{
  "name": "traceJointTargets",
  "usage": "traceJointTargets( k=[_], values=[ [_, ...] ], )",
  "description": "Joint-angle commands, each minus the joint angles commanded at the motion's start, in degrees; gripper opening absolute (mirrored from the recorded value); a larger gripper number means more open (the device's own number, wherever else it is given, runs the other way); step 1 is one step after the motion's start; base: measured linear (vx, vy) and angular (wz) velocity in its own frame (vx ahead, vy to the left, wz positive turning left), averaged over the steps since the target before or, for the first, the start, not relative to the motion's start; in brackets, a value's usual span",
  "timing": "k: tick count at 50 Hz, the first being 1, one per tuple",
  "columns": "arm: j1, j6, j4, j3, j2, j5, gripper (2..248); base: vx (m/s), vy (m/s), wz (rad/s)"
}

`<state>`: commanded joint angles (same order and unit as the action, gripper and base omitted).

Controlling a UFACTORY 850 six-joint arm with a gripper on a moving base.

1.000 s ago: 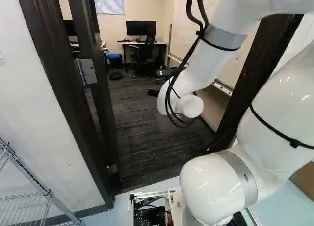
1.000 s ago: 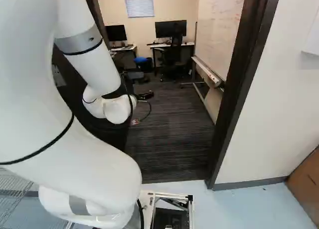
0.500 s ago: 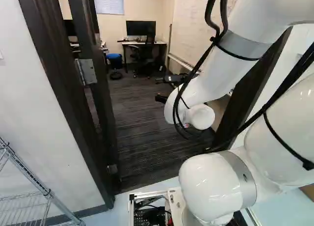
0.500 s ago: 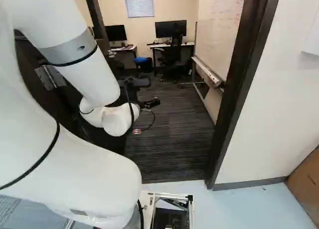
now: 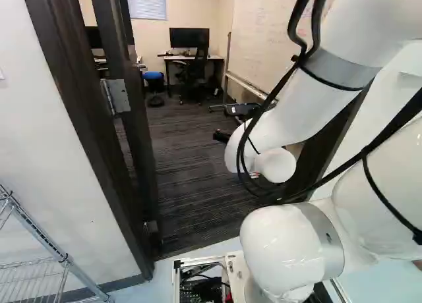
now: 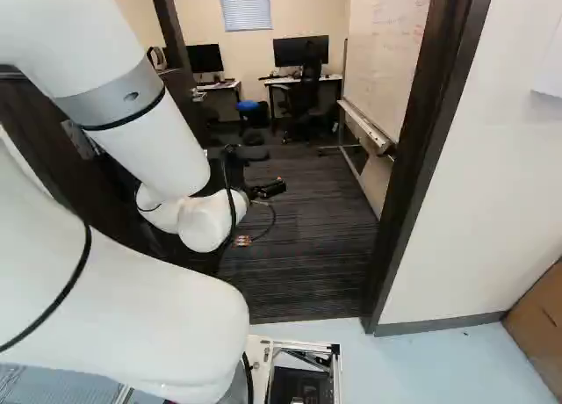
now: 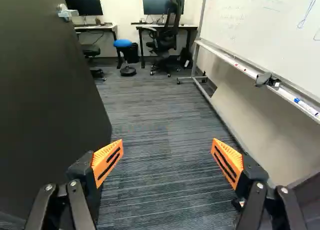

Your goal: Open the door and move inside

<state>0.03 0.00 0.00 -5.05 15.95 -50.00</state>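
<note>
The dark doorframe [image 6: 426,158] bounds the way in. From its left side the door [image 7: 45,90] stands swung inward, its free edge leaning into the room, with carpet [image 7: 160,180] showing past that edge. I judge it a heavy, rigid slab, slow to start and slow to stop, though its turning hinge [image 5: 116,95] should carry the weight. It is unlikely to break, but its flat face would give the pads little to grip, so pushing suits it better than pinching. Push near the free edge, where leverage is best; close to the hinged edge it would take far more force.

The white arm [image 5: 290,112] reaches through the opening. Its gripper [image 7: 167,147] is spread wide with nothing between the fingers, the door beside it. Smallest is the metal handle [image 7: 66,12], near the door's free edge; it looks like a lever, though it shows too small to be certain. If pulling is needed, grip there.
</note>
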Motion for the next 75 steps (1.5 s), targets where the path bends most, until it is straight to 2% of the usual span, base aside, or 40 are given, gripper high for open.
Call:
traceJointTargets(
  k=[43, 75],
  values=[
    [-0.03, 0.00, 0.00, 0.05, 0.05, 0.00, 247, 0.003, -0.001, -0.004],
    [-0.03, 0.00, 0.00, 0.05, 0.05, 0.00, 247, 0.096, 0.003, -0.007]
  ],
)
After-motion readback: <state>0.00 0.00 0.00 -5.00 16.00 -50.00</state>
